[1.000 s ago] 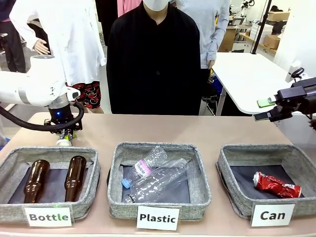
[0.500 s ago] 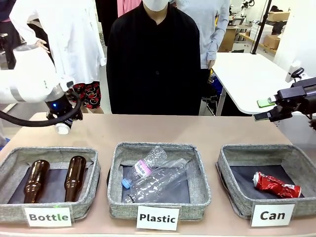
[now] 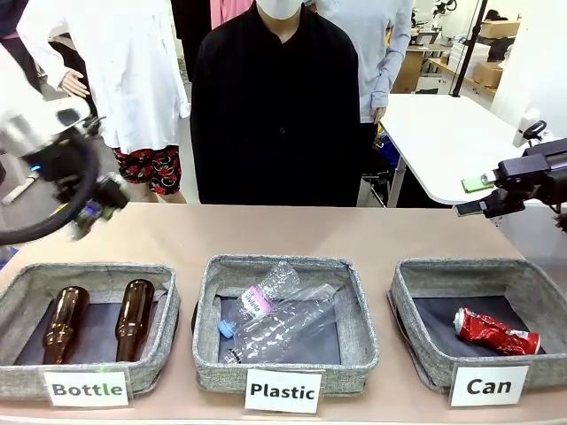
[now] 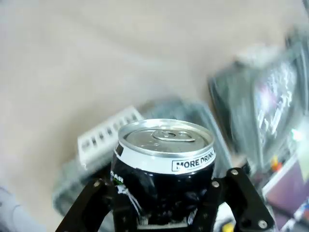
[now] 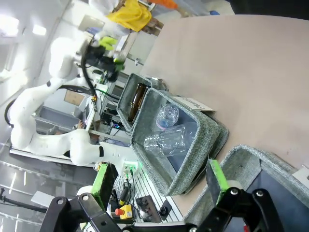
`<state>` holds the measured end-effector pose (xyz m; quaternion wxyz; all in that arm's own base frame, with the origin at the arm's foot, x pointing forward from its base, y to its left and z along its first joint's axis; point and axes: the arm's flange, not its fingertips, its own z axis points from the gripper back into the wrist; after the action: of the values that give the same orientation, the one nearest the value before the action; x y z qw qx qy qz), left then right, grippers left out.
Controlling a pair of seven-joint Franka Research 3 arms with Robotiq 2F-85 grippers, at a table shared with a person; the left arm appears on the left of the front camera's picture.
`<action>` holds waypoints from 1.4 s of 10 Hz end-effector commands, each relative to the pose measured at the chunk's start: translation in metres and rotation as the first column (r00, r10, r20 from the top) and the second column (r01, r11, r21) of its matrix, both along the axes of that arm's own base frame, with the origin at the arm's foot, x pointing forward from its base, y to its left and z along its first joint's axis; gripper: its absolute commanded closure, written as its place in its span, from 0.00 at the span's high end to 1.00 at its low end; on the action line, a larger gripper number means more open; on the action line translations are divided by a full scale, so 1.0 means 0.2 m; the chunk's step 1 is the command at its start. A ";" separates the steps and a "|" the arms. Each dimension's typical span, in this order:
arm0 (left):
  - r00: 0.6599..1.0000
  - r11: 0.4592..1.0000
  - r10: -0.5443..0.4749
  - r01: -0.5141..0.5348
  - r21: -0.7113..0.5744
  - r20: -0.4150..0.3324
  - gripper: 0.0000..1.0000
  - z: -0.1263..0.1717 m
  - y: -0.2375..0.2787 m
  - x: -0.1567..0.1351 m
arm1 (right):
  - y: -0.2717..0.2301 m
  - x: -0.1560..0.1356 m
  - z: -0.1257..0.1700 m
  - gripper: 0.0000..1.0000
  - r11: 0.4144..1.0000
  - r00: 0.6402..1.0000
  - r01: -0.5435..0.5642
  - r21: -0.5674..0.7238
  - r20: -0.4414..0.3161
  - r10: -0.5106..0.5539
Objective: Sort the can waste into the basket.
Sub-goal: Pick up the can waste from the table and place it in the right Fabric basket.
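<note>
The Can basket [image 3: 416, 283] sits at the robot's right end of the table, a crushed red can [image 3: 496, 332] already lying inside. Far from it, at the other end, the left gripper [image 4: 164, 212] is clamped on the dark can [image 4: 164, 159], jaws squeezing its lower body, silver top facing the wrist camera. I'd guess it is empty: light, thin-walled, smooth and easily dented, so a mid-body hold with modest pressure looks right. The right gripper [image 5: 159, 186] hangs spread apart and empty near that basket.
</note>
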<state>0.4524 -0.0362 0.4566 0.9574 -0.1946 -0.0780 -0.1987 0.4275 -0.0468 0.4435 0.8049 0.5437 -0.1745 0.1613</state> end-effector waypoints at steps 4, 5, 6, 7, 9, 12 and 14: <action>0.968 0.968 -0.251 0.251 0.032 0.004 0.00 -0.12 0.17 -0.36 | -0.01 0.00 0.01 1.00 1.000 1.000 -0.014 -0.001 0.015 0.014; 0.968 0.968 -0.251 0.251 0.032 0.004 0.00 -0.12 0.17 -0.36 | -0.01 0.00 0.01 1.00 1.000 1.000 -0.014 -0.001 0.015 0.014; 0.968 0.968 -0.251 0.251 0.032 0.004 0.00 -0.12 0.17 -0.36 | -0.01 0.00 0.01 1.00 1.000 1.000 -0.014 -0.001 0.015 0.014; 0.971 0.971 -0.237 0.236 0.034 0.037 0.00 -0.15 0.22 -0.42 | -0.01 0.00 0.01 1.00 1.000 1.000 -0.014 -0.001 0.015 0.014; 0.879 0.928 -0.354 0.371 0.006 0.319 0.00 0.08 -0.22 -0.55 | 0.00 -0.09 0.14 1.00 0.998 0.998 -0.060 -0.033 -0.011 0.059; 0.646 0.785 -0.567 0.612 0.097 0.511 0.00 0.32 -1.10 -0.58 | -0.29 -0.40 0.33 1.00 0.965 0.991 -0.057 -0.254 -0.131 0.024; 0.528 0.683 -0.648 0.721 0.113 0.550 0.00 0.32 -1.66 -0.53 | -0.58 -0.64 0.38 1.00 0.937 0.988 0.091 -0.336 -0.088 -0.128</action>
<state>0.2881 -0.3420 0.5355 0.7404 -0.1875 -0.2831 -0.5801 0.3147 -0.1442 0.5171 0.8912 0.4136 -0.1154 0.1462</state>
